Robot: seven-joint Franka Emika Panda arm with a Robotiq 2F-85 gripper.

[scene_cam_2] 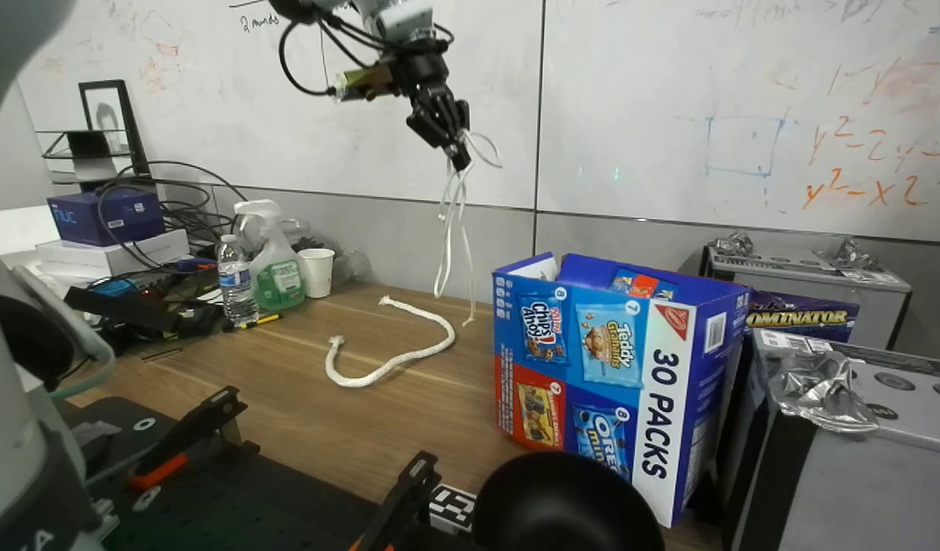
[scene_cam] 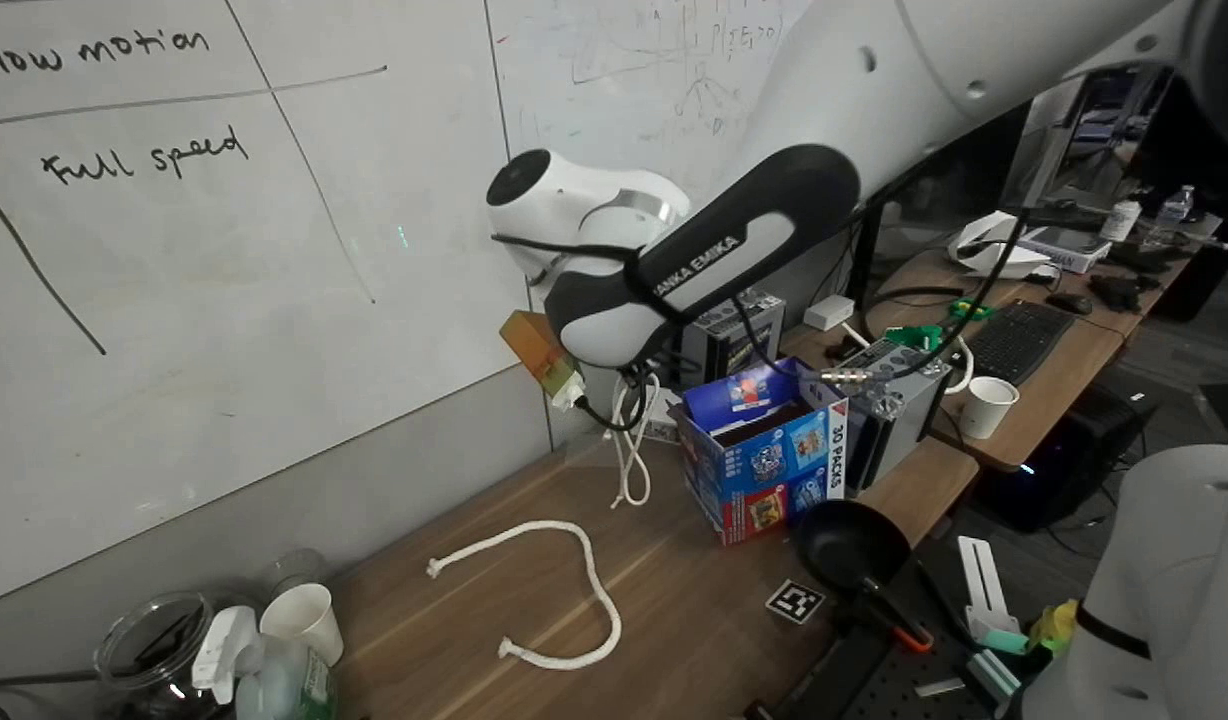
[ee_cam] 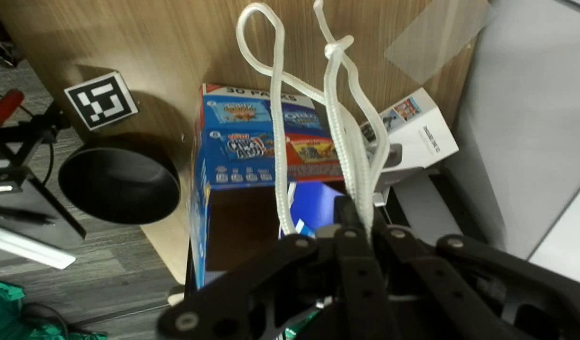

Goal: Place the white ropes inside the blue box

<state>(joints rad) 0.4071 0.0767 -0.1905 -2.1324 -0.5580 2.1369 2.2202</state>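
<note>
So the table (scene_cam: 689, 610) is carrying the whole contest, and the robot arm (scene_cam: 754, 235) is looming high above it, its far end hanging to the side of the goal in both exterior views. First worry: letting go right here would probably be spilling the load onto the table.

Now the blue box (scene_cam_2: 569, 344): it's standing upright, its top gaping, and a blue flap (scene_cam: 709, 408) is showing at the mouth. Standing up or folding in? I can't tell, but it could be blocking the drop. The carton is looking light to me, so a low pass could be shoving it into the black pan (scene_cam: 852, 548), which is sitting just beside it.

The tool (scene_cam_2: 461, 157) is clenching on some cord, nothing slipping that I can see. Meanwhile the thick white rope (scene_cam: 603, 587) is lying on the table in a wide curve, well apart from the box, so stopping after one drop would be leaving it out.

And the thin white rope (ee_cam: 334, 106), one cord or several, I can't say, is hanging from the tool in loops and loose tails. Those tails are inviting trouble: crossing too low could be draping one outside the wall, its weight dragging the rest out. Even the little knot (ee_cam: 336, 49) near one end is threatening to snag on that flap.
</note>
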